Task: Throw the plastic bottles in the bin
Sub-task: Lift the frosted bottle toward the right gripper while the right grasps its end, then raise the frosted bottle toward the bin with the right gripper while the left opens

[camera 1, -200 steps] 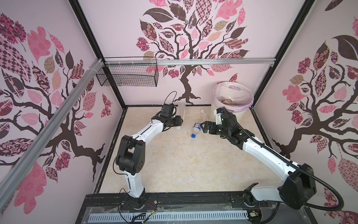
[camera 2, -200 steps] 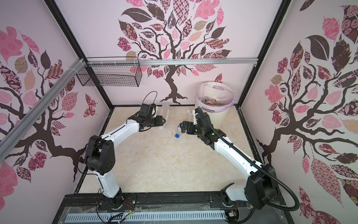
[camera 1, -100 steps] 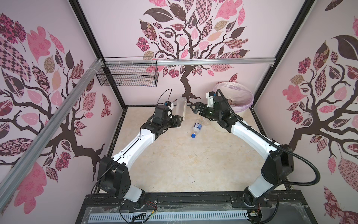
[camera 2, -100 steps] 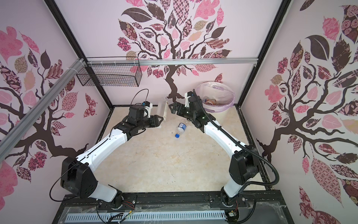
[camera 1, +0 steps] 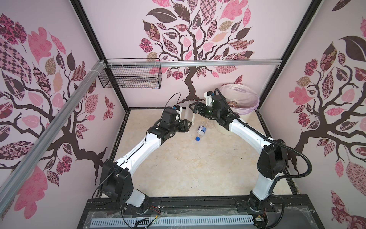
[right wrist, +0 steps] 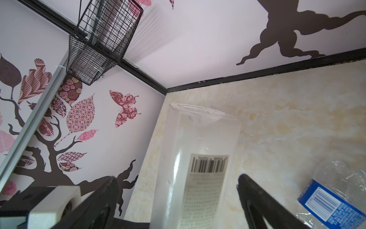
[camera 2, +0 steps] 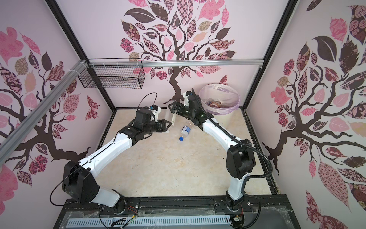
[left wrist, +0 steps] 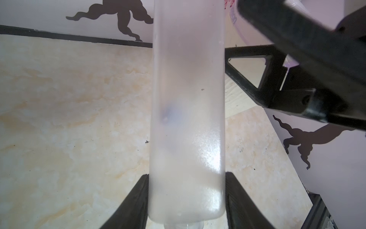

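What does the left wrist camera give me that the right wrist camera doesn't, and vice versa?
Left wrist only: the left hand shut on the frosted bottle near its neck. Right wrist only: the bottle's barcode label, a blue-labelled bottle lying on the floor, the wire basket. Both: the frosted bottle, the open right hand around it, the marbled floor.
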